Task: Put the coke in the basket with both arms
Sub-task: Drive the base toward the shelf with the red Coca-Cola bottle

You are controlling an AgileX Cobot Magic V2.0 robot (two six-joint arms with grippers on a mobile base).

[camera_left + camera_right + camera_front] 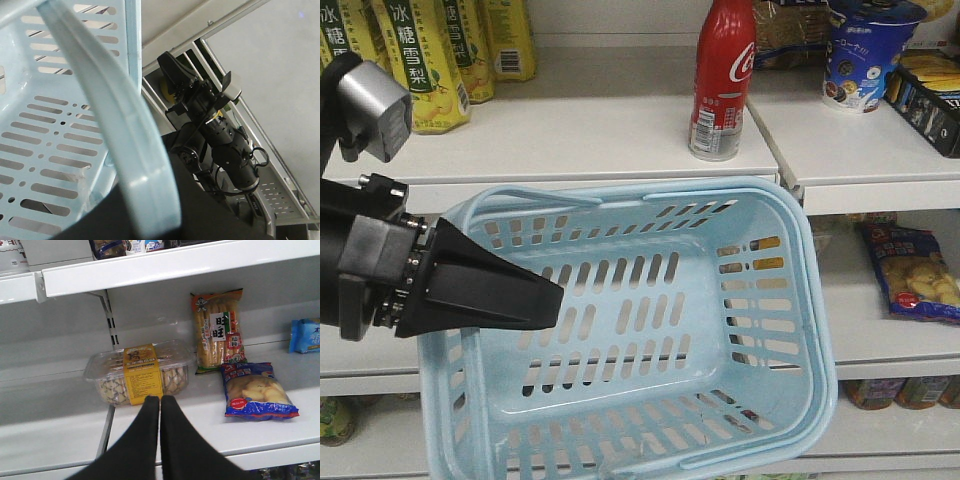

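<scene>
The coke (722,80), a red bottle with white script and a barcode patch, stands upright on the upper white shelf, behind the basket. The pale blue slotted basket (790,300) hangs tilted in front of the shelves and holds nothing. My left gripper (545,300) reaches in over its left rim. In the left wrist view a pale blue band of the basket (125,130) runs into the black jaws of the left gripper (160,220), which is shut on it. My right gripper (160,402) is shut on nothing and points at a lower shelf; it does not show in the front view.
Yellow-green drink bottles (420,60) stand left of the coke, with a blue cup (865,55) to its right. A snack bag (915,275) lies on the shelf below. A clear biscuit box (140,372), a cracker pack (218,332) and a blue crisp bag (255,390) lie ahead of the right gripper.
</scene>
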